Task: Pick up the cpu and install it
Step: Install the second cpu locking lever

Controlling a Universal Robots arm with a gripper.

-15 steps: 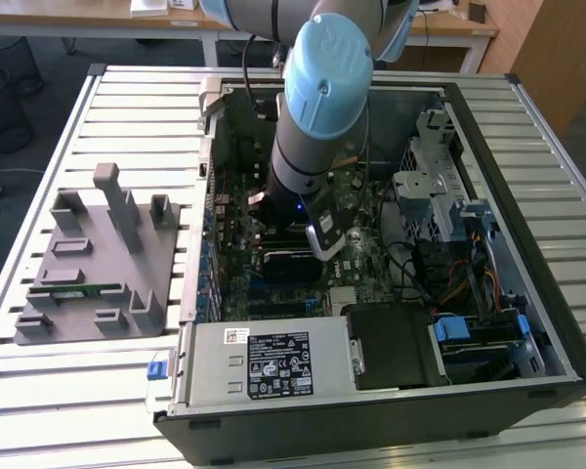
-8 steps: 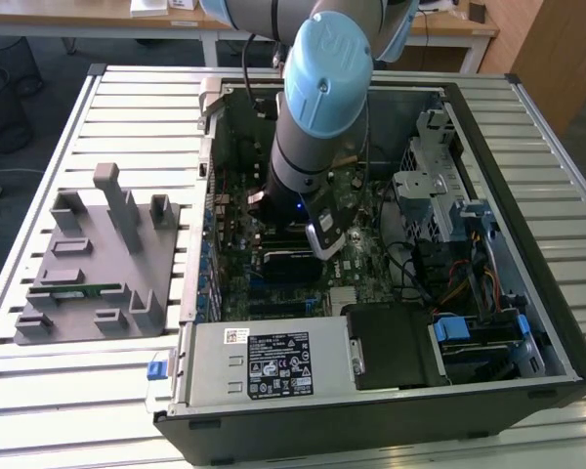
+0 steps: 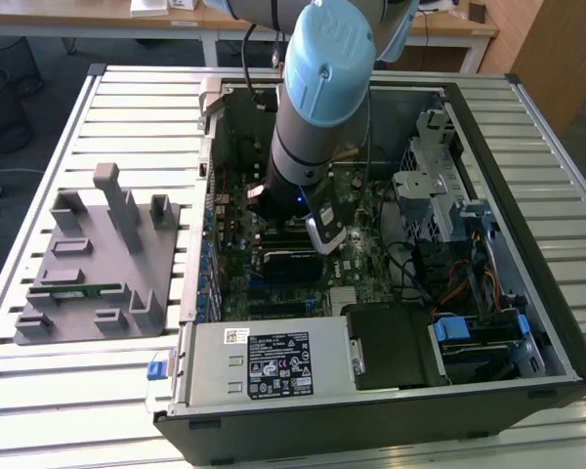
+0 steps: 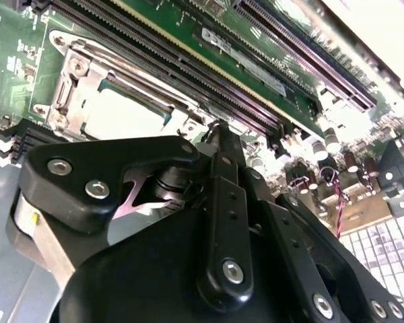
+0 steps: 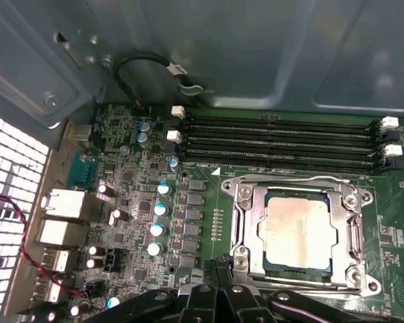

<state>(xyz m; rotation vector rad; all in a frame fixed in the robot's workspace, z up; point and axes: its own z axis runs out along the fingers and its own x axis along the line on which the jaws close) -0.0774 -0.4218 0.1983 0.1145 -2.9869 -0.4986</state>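
I see the cpu [image 5: 298,231] already lying flat in its socket [image 5: 246,232] on the green board [image 5: 131,182]. My gripper [image 5: 215,269] sits just beside the socket, fingers pressed together, holding nothing. The putting-in looks done.

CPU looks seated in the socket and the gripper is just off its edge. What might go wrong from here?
1. The gripper sits close to the socket frame; a sideways move may clip it.
2. Capacitors and memory slots crowd the area, and the arm is deep in the case, leaving little room.
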